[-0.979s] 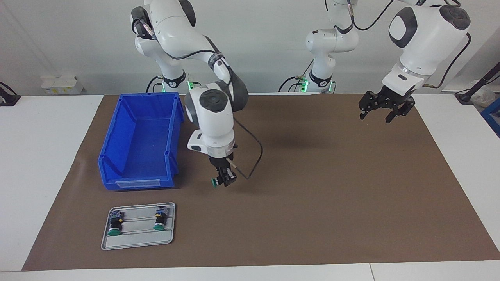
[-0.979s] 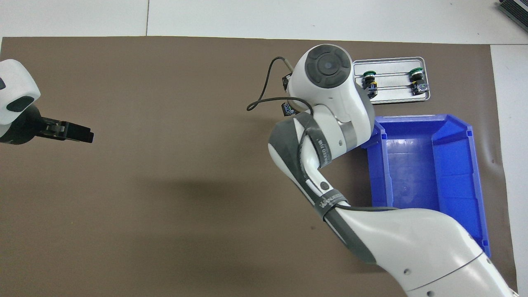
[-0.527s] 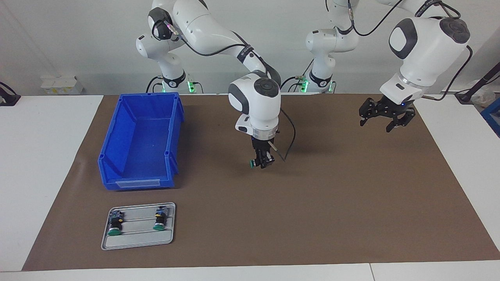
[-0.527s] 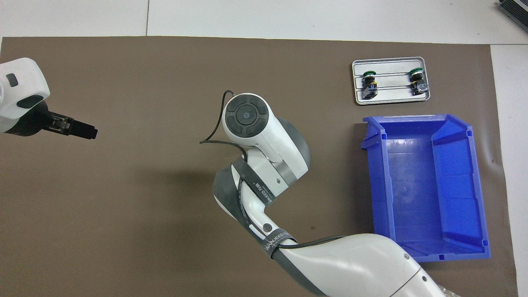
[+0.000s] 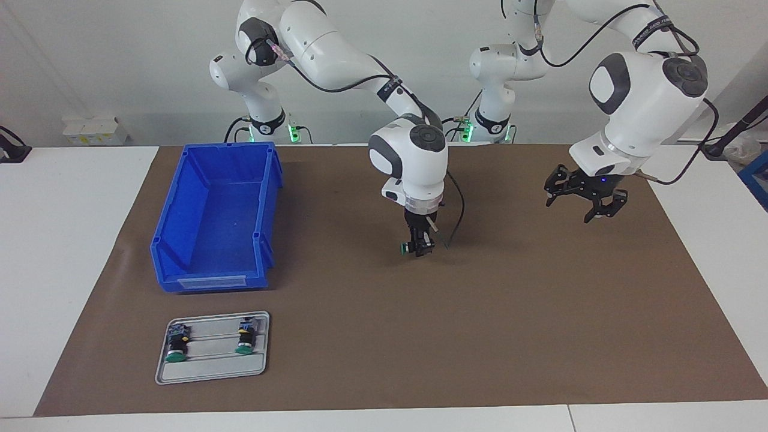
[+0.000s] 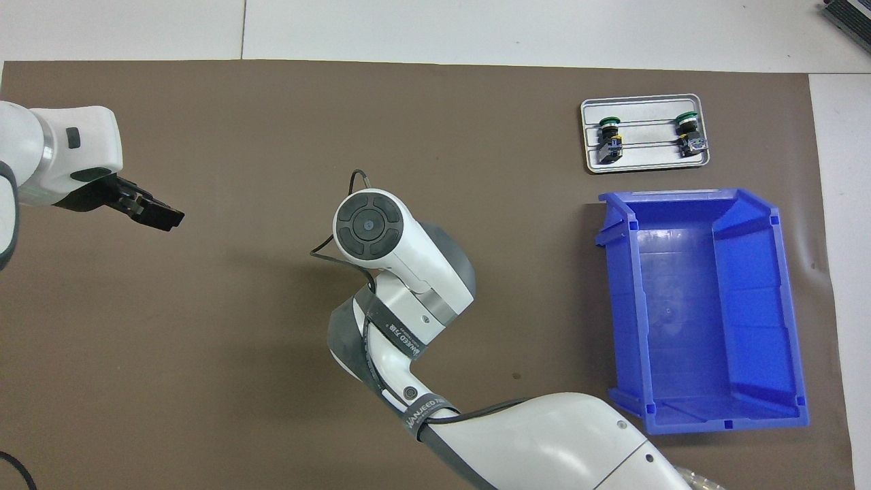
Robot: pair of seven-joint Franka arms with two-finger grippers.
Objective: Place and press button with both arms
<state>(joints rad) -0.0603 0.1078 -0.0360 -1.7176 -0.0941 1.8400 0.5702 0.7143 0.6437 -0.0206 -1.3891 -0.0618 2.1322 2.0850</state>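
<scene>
The button (image 5: pixel 407 246) is sitting clamped in the right gripper (image 5: pixel 418 247), at the centre of the facing view, with its green cap pointing sideways toward the left of the frame. The right gripper's fingers (image 5: pixel 427 245) are closing around the button's black body, held low over the brown mat (image 5: pixel 510 312) that is covering the surface (image 5: pixel 60 240); whether the button is touching the mat cannot be told. In the overhead view the right arm's wrist (image 6: pixel 371 228) is hiding both gripper and button.

The left gripper (image 5: pixel 581 198) is hanging over the mat in the upper right of the facing view, and is showing at the left edge of the overhead view (image 6: pixel 151 211). Its fingers (image 5: pixel 594 213) are spreading wide apart, holding nothing.

A blue bin (image 5: pixel 180 246) is standing empty in the left half of the facing view. Directly below it, a grey tray (image 5: pixel 210 372) is carrying two more buttons, one (image 5: pixel 176 345) toward the frame's left edge and one (image 5: pixel 245 337) beside it, both lying on their sides with green caps pointing toward the bottom of the frame. In the overhead view the tray (image 6: pixel 646 160) is sitting at the upper right, above the bin (image 6: pixel 789 286).
</scene>
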